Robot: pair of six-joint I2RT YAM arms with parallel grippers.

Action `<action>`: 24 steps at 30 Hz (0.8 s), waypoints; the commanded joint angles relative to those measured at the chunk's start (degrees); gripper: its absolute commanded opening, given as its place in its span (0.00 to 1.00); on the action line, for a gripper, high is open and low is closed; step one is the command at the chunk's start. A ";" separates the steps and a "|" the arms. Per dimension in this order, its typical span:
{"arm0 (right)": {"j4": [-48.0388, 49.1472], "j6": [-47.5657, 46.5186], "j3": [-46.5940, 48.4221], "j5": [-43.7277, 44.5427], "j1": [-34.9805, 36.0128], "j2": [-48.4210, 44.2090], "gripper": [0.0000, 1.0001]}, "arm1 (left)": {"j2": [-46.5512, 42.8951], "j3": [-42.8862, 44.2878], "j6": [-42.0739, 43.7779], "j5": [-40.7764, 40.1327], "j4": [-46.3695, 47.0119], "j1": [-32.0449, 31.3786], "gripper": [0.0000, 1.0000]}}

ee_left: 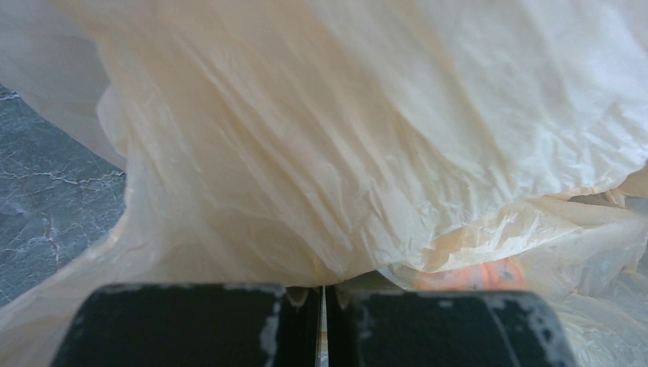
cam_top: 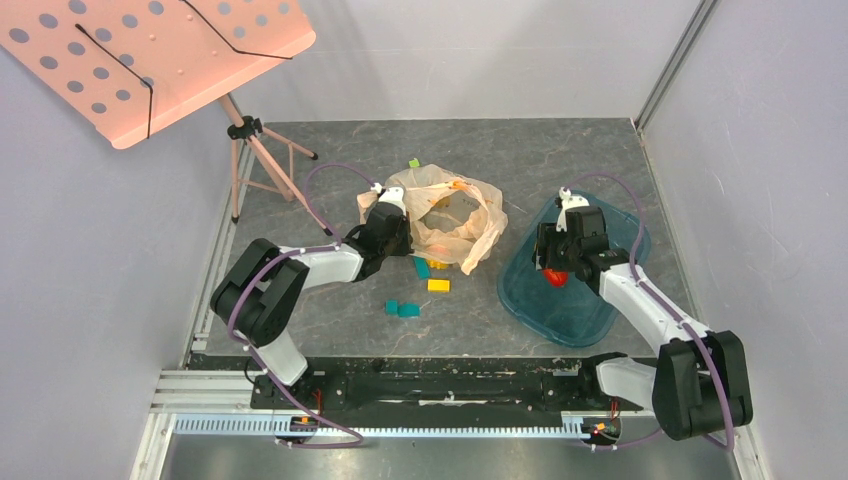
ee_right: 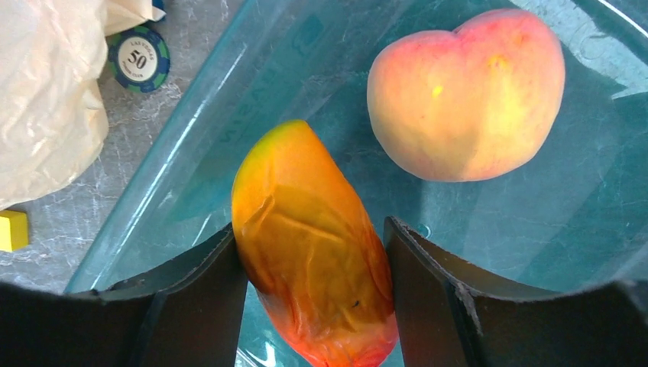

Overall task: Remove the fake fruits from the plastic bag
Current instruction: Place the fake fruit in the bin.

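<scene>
across the grey table, seen from overhead, the biggest thing is the peach-pink music stand up at ten o'clock, well off the work. the plastic bag lies crumpled at the centre, with the teal tray, next in size, near it at about four o'clock.

the left gripper is closed right down at the bag's nine o'clock edge. its wrist view shows the film running into the seam between the jaws, so we read that as a pinch on the bag, holding it in place. the right gripper hangs over the tray, partly open, with one finger pressed to each flank of the orange-red fruit. so this fruit is out of the bag and above the tray floor; we cannot tell whether it touches the floor. a peach-coloured fruit lies in the tray at the held one's one o'clock, apart from it. we cannot tell whether another fruit remains in the bag.

we judge the step in hand to be the set-down. to do it well we would lower until the fruit bears on the tray and keep it clear of the peach-coloured one. then we would spread the fingers evenly and lift straight up — an oval on smooth plastic will likely roll if nudged.

smallest, at the bag's six o'clock, lie a yellow block and teal blocks. a poker chip sits beside the bag.
</scene>
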 commanded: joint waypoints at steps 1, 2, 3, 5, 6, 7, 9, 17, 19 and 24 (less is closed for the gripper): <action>1.34 -1.18 -0.93 0.68 -0.22 1.71 0.45 | 0.24 1.70 -1.02 0.40 0.54 -0.13 0.02; 1.86 -1.51 -1.04 0.21 -0.22 2.25 0.46 | 0.16 1.70 -1.02 0.41 0.57 -0.12 0.02; 2.27 -1.66 -1.21 -0.04 -0.22 2.95 0.46 | 0.13 1.70 -0.98 0.43 0.56 -0.12 0.02; 2.90 -1.68 -1.27 -0.05 -0.22 4.42 0.47 | 0.13 1.70 -1.01 0.48 0.56 -0.14 0.02; 3.16 -1.63 -1.35 0.07 -0.26 5.15 0.47 | 0.16 1.72 -1.02 0.58 0.60 -0.17 0.02; 3.56 -1.43 -1.52 0.16 -0.23 5.66 0.47 | 0.14 1.70 -1.08 0.64 0.56 -0.14 0.02; 4.55 -1.07 -2.03 0.20 -0.22 6.44 0.47 | 0.09 1.68 -1.10 0.59 0.53 -0.13 0.02; 6.02 -0.88 -3.15 1.31 -0.22 7.89 0.67 | 0.19 1.73 -0.97 0.57 0.57 -0.19 0.02; 6.12 -0.88 -3.08 1.31 -0.22 7.59 0.73 | 0.17 1.71 -1.01 0.58 0.55 -0.10 0.02; 4.64 -1.06 -2.05 1.26 -0.22 5.68 0.82 | 0.15 1.76 -1.00 0.59 0.61 -0.12 0.02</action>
